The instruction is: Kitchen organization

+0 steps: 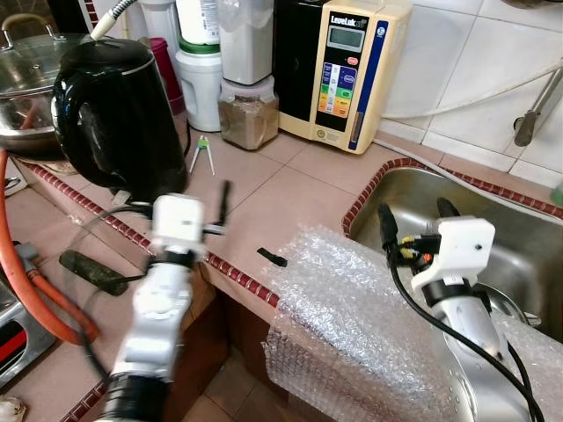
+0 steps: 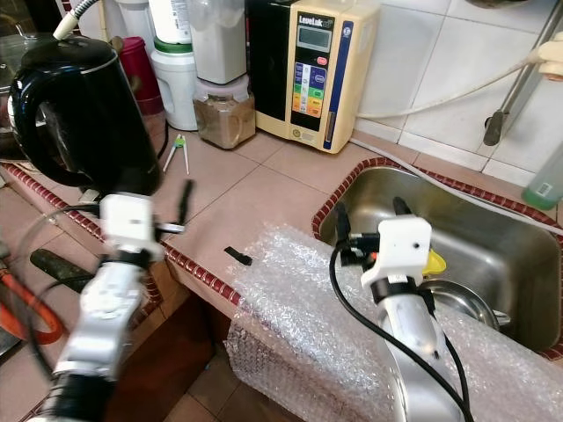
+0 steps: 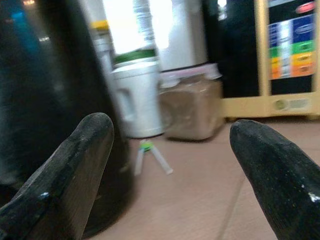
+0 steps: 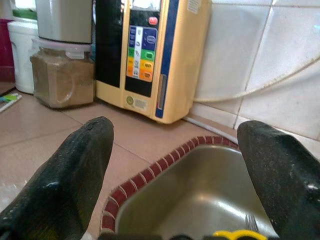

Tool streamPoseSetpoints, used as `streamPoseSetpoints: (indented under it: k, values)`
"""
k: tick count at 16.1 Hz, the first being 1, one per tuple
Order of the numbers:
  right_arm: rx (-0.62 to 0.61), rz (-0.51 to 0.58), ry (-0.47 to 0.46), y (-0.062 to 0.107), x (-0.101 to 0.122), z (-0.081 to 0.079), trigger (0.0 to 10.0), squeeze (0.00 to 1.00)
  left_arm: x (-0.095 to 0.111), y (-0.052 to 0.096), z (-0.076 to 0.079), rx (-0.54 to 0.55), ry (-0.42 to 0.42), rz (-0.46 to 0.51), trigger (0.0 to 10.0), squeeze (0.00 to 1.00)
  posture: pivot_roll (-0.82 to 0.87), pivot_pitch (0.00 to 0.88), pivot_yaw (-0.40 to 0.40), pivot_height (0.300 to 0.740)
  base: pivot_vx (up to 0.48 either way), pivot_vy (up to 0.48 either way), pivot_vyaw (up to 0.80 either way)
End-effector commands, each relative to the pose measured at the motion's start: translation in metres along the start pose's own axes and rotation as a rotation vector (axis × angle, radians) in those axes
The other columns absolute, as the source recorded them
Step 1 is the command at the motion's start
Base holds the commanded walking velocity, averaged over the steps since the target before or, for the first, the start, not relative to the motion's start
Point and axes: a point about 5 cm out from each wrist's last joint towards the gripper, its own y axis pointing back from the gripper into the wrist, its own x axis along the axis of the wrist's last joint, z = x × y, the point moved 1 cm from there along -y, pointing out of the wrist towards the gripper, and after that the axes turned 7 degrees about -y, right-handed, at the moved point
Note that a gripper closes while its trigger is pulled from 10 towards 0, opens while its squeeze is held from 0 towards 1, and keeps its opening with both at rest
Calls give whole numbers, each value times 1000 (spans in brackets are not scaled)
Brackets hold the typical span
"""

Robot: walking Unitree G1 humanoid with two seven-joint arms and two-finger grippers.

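A black electric kettle (image 1: 114,114) stands at the left of the tiled counter (image 1: 290,189). My left gripper (image 1: 201,200) hovers open just right of the kettle's base, with nothing between its fingers (image 3: 75,170); in its wrist view the kettle's dark wall (image 3: 45,100) is close beside one finger. Ahead of it lies a small white tool with a green hinge (image 1: 203,154). My right gripper (image 1: 415,215) is open and empty over the near edge of the steel sink (image 1: 519,237), facing the cream water machine (image 4: 145,55).
A jar of brown powder (image 1: 249,119), a white jug (image 1: 201,83) and the cream water machine (image 1: 347,70) line the back wall. Bubble wrap (image 1: 352,308) drapes over the counter's front edge. A small black piece (image 1: 272,257) lies beside it. A lidded pot (image 1: 26,79) and an orange hose (image 1: 35,290) are far left.
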Motion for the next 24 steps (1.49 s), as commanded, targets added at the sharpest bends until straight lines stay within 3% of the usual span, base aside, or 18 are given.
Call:
streamPoseSetpoints:
  k: [1,4,5,6,7,16,24]
  values:
    - [-25,10,-5,3,3,3,10000,1000,-1,3,-6,17,-13,-17,10000,1000,70,0,-25,740,0,0,0]
    - [-30,10,7,6,3,4,10000,1000,1,3,1,-13,9,-34,10000,1000,62,0,-27,740,0,0,0]
    - [-30,10,9,7,3,4,10000,1000,3,6,6,-34,-18,-35,10000,220,62,0,-27,740,0,0,0]
    - [-30,10,9,7,3,4,10000,1000,3,6,6,-34,-18,-35,10000,220,62,0,-27,740,0,0,0]
    - [-27,10,17,7,4,5,10000,1000,2,11,4,-33,-29,-46,10000,0,60,0,-33,740,0,0,0]
    - [17,-17,4,4,-1,-3,10000,1000,0,39,-12,1,-137,-70,10000,0,118,0,-74,740,0,0,0]
    - [24,-22,-4,1,-2,-5,10000,1000,2,32,-10,5,-142,-78,10000,0,115,0,-67,740,0,0,800]
